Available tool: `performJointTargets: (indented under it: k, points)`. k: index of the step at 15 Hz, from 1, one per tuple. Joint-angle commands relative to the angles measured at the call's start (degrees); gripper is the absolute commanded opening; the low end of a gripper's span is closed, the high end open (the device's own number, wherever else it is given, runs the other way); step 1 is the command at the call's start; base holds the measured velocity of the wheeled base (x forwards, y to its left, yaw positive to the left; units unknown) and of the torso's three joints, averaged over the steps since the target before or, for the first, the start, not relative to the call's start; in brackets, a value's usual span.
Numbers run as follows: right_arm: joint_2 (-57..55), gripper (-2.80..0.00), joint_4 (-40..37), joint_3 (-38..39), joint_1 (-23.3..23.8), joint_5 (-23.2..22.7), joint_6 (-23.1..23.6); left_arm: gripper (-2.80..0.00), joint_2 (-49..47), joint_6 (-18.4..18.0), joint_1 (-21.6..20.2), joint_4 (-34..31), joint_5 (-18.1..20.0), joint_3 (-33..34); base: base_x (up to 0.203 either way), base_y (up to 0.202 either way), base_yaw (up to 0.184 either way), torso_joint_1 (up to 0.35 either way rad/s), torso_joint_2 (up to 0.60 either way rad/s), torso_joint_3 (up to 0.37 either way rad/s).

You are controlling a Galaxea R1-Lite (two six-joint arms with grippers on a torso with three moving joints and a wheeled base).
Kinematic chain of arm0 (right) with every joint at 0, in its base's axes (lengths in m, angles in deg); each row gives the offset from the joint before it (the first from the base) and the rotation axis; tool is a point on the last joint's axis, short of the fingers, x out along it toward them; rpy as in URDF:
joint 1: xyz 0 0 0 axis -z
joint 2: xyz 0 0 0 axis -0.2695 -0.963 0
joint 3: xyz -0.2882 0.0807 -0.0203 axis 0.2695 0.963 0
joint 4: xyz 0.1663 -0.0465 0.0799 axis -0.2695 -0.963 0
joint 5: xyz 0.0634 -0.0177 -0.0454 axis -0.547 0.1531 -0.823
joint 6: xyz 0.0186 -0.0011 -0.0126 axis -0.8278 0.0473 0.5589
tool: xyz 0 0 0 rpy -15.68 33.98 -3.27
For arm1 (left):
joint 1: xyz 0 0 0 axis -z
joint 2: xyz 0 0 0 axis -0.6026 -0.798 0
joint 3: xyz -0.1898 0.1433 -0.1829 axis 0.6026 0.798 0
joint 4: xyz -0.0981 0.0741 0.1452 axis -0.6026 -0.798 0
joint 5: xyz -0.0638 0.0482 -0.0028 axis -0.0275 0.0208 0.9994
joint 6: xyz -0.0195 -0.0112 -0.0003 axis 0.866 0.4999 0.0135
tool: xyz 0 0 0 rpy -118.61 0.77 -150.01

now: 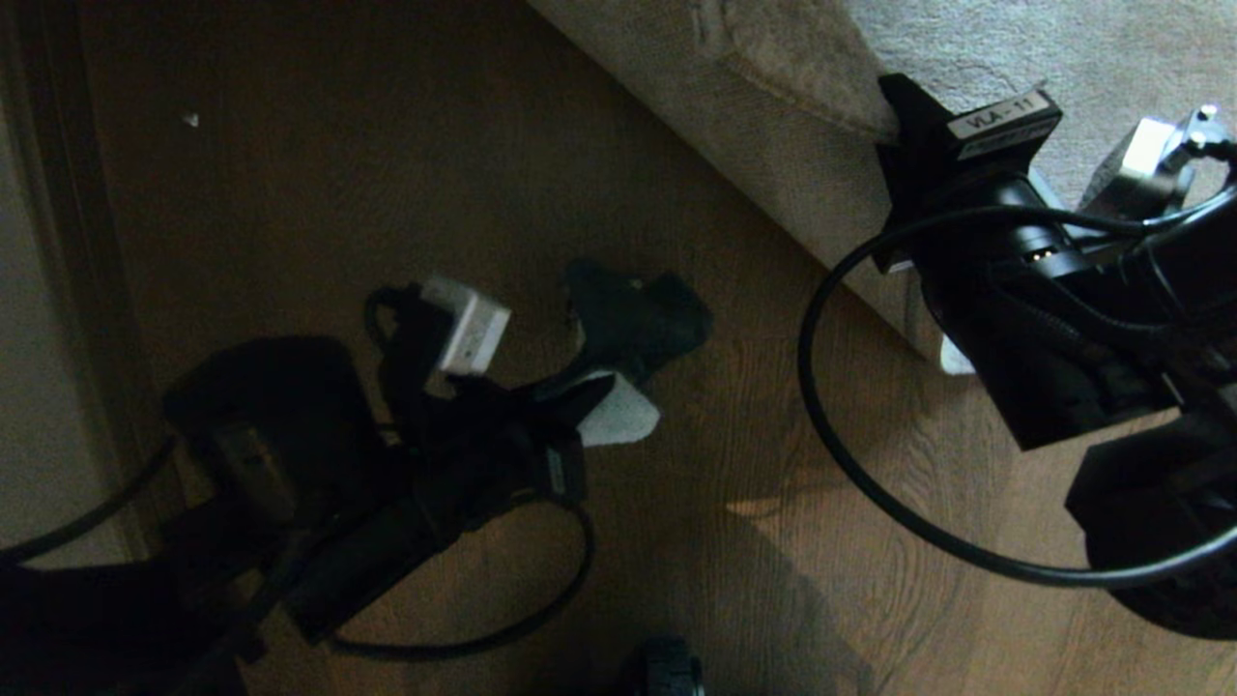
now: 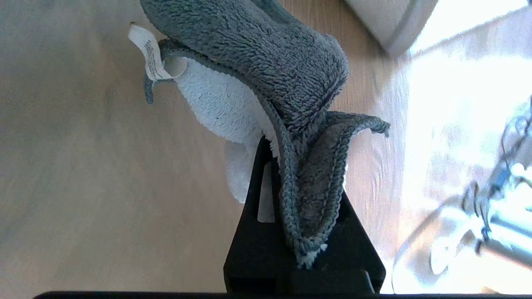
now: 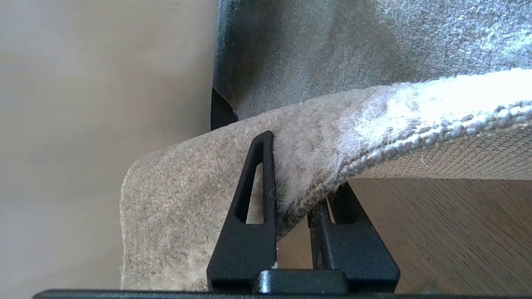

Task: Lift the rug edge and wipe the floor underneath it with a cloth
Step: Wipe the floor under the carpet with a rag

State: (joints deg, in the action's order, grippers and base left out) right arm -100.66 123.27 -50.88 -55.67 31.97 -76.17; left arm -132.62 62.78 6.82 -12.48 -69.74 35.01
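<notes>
Cloth (image 2: 266, 83): your left gripper (image 2: 291, 174) is clenched on it, over the floor (image 1: 406, 174) left of the rug; dark grey pile outside, white inside.
Care tag (image 2: 150, 56): white, sewn to the cloth; you can't read its print.
Rug edge (image 3: 316, 174): your right gripper (image 3: 291, 182) pinches it, raised, pale woven backing showing.
Sticker (image 1: 997, 114): on your right arm, reads "VLA-11".
</notes>
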Motion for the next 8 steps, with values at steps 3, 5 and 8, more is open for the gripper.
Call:
performJointTargets:
  k: [3, 5, 8]
  points:
    - [-0.53, -2.8, 2.77, -0.06, 0.85, 0.14, -0.37, -2.8, -12.97, -0.04, -0.23, 0.65, -3.32, -18.16, 0.0, 0.0, 0.0, 0.0, 0.0, 0.0]
    - [-0.88, -2.8, 2.77, -0.06, 0.93, 0.14, -0.34, -2.8, -16.09, -0.18, -2.64, 0.82, -6.1, -24.1, 0.0, 0.0, 0.0, 0.0, 0.0, 0.0]
    - [-0.88, -2.8, 2.77, -0.06, 1.01, 0.14, -0.28, -2.8, -16.94, -3.06, -9.51, 2.42, -6.76, -26.95, 0.0, 0.0, 0.0, 0.0, 0.0, 0.0]
